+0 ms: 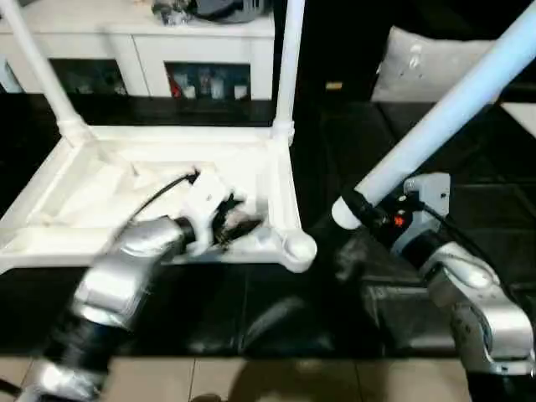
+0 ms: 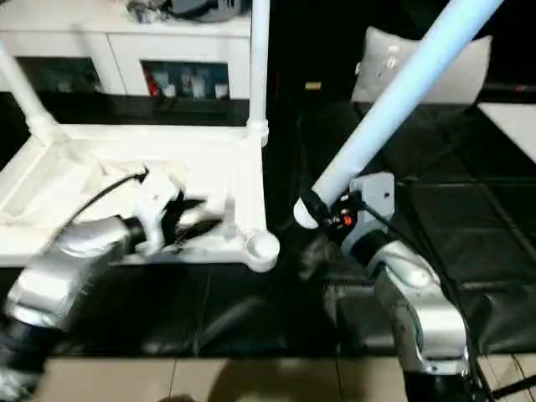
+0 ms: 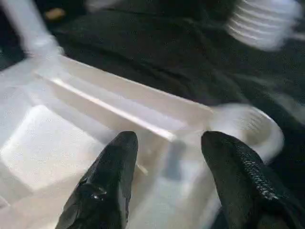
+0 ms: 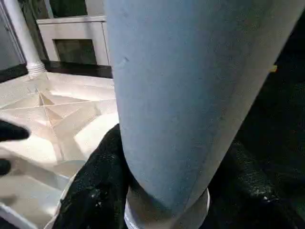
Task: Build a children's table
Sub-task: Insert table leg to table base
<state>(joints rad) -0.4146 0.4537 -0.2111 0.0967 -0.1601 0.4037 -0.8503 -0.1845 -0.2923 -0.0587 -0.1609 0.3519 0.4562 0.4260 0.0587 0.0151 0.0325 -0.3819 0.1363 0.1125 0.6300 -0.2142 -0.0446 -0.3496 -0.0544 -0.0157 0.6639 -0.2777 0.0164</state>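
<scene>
The children's table top (image 1: 167, 136) lies upside down on a black mat. Two white legs (image 1: 289, 59) (image 1: 38, 63) stand upright in its far corners. The near right corner socket (image 1: 300, 248) (image 3: 252, 129) holds nothing. My left gripper (image 1: 239, 224) (image 3: 167, 157) hovers over the top's near rim just left of that socket. It is open, with the two fingers (image 3: 119, 157) apart and the rim showing between them. My right gripper (image 1: 352, 208) is shut on the thick end of another leg (image 1: 452, 109) (image 4: 190, 95). That leg slants up to the right, its end just right of the empty socket.
A white cabinet (image 1: 134, 50) with glass doors stands behind the table top. A white cushion (image 1: 419, 63) lies at the back right on the black mat (image 1: 469, 167). Tiled floor (image 1: 293, 381) shows at the near edge.
</scene>
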